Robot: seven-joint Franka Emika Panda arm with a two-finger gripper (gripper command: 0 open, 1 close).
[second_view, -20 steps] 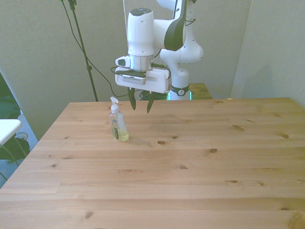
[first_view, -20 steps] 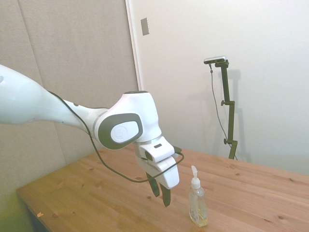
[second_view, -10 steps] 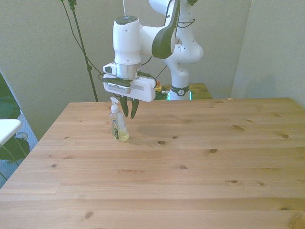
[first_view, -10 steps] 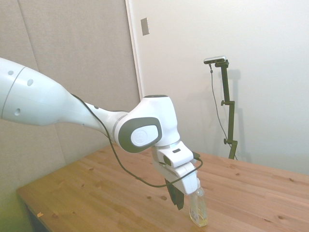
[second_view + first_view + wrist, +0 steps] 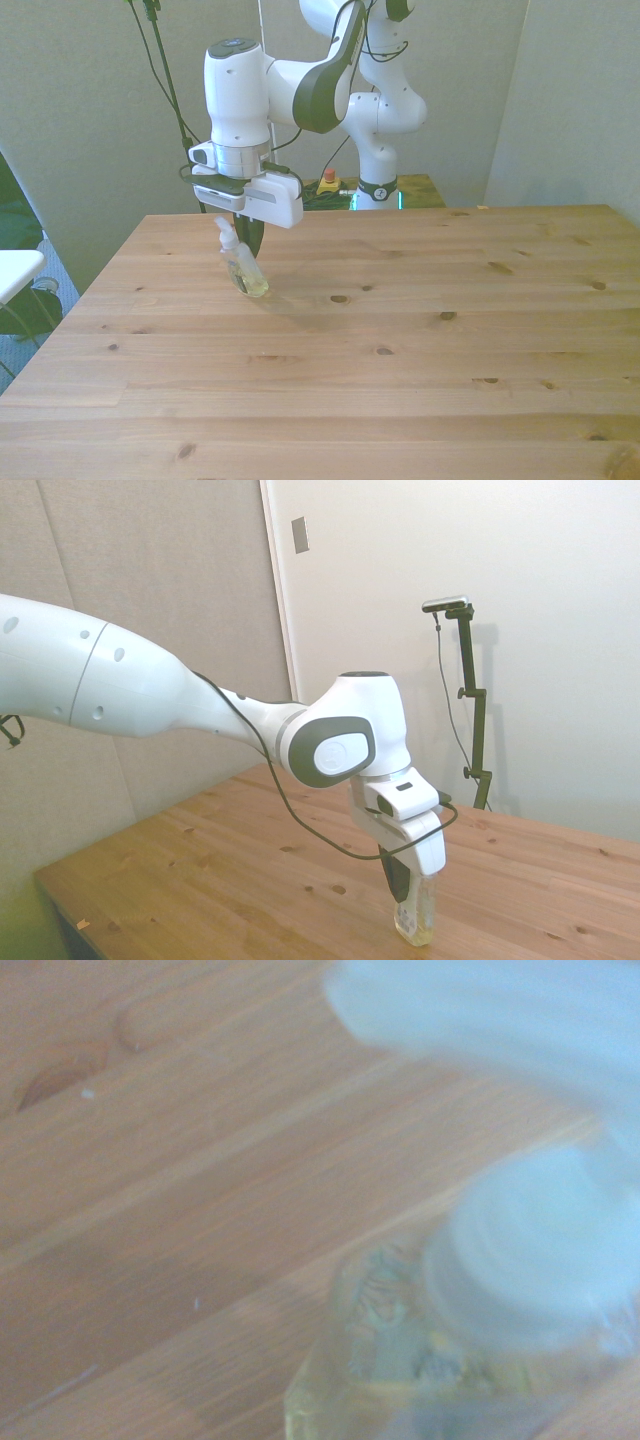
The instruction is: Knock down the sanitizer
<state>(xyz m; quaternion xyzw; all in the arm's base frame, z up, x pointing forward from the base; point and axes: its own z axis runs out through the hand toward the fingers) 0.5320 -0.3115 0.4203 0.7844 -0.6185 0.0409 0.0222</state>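
The sanitizer (image 5: 245, 270) is a small clear pump bottle of pale yellow liquid near the table's far edge, toward the front view's left. It leans with its white pump tipped to the front view's left while its base rests on the wood. My gripper (image 5: 254, 240) is shut and presses against the bottle's upper part from the front view's right. In the side view the gripper (image 5: 398, 885) covers the pump, and only the lower body of the sanitizer (image 5: 420, 918) shows. The wrist view shows the sanitizer (image 5: 400, 1360) blurred, its white pump very close.
The wooden table (image 5: 400, 380) stretches wide to the front view's right and toward the near edge. A white surface (image 5: 15, 270) sits beyond the table's left side in the front view. A black cable loops under the wrist.
The gripper has moved toward the front view's left, reached the sanitizer and closed up. The bottle, upright before, now leans to the front view's left.
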